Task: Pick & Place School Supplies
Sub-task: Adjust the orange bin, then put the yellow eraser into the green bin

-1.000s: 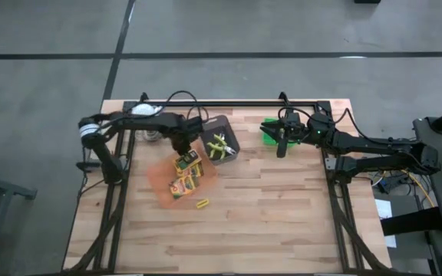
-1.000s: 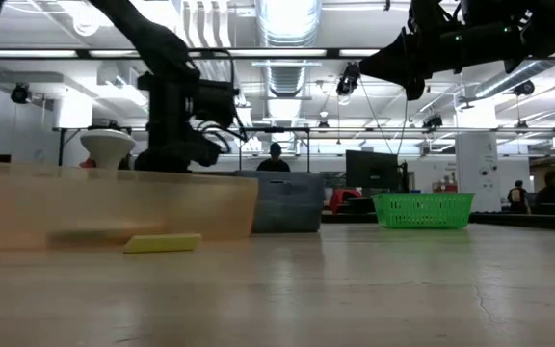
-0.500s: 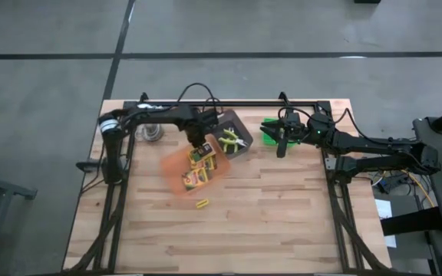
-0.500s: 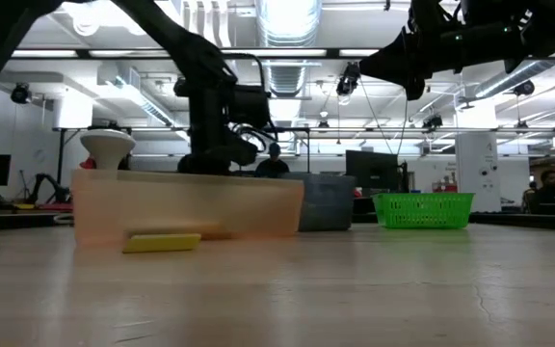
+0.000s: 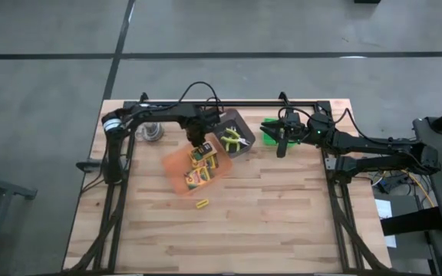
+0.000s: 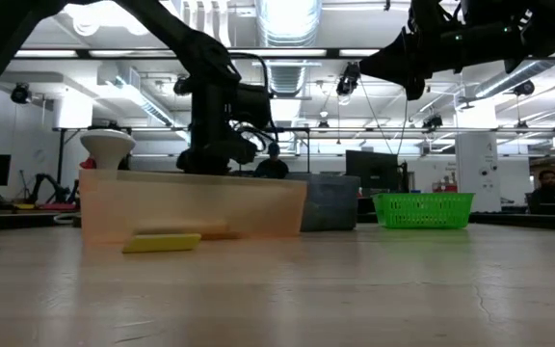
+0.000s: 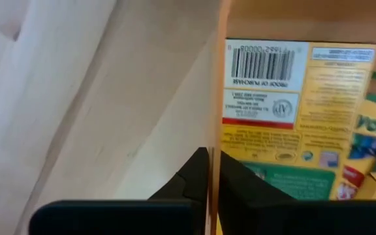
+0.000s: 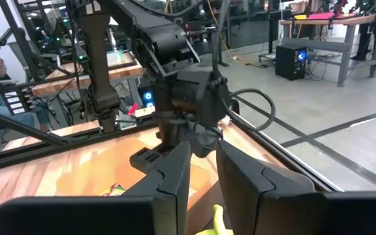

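Observation:
The orange tray (image 5: 176, 175) sits flat on the table and holds several yellow-green crayon boxes (image 5: 198, 172), one showing its barcode (image 7: 273, 98). My left gripper (image 5: 198, 144) stands at the tray's far rim, shut on its wall. A short yellow stick (image 5: 202, 203) lies on the table just in front of the tray (image 6: 162, 243). Lime-handled pliers (image 5: 232, 139) lie in the black tray (image 5: 222, 121). My right gripper (image 5: 282, 147) hangs high beside the green tray (image 5: 269, 132), with a narrow gap between its fingers (image 8: 203, 147). My left gripper (image 7: 214, 170) pinches the orange tray's thin far wall (image 7: 215, 98), one finger (image 7: 240, 186) inside the tray and one (image 7: 194, 179) outside. The fingers come from above, pointing down. The tray's bottom rests on the table.
The black tray (image 6: 330, 202) stands right against the orange tray's right side. A white-topped metal object (image 5: 150, 132) stands by the far-left corner. The green tray (image 6: 422, 209) is near the far edge. The near half of the table is bare wood.
My left gripper has moved toward the table's right and a little toward the far edge, dragging the orange tray along the table with the boxes inside. The black tray has been shoved right and turned slightly. The yellow stick has stayed put.

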